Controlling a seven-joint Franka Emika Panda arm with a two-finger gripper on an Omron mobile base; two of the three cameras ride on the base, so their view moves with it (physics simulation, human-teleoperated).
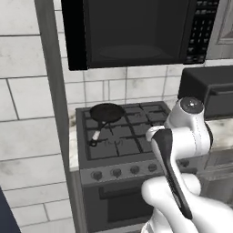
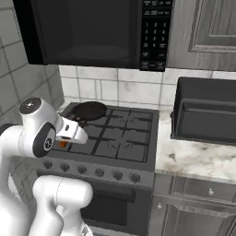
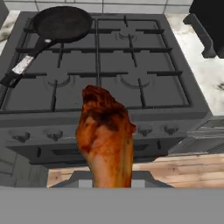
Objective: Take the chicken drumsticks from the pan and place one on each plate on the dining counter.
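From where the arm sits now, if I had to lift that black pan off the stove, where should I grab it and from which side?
Take the pan by its long handle, near the silvery end, coming from the stove's front-left. The handle juts toward the front-left corner, clear of the round body. The gripper is shut on a chicken drumstick, so free it first.

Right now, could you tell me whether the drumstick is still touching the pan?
Apart. In the hand view the chicken drumstick is held up at the tool, close to the camera, while the pan sits on the far-left burner of the stove, with bare grates between them.

A kitchen: gas stove (image 1: 123, 132), microwave (image 1: 132, 32) above, tiled wall (image 1: 22, 91).
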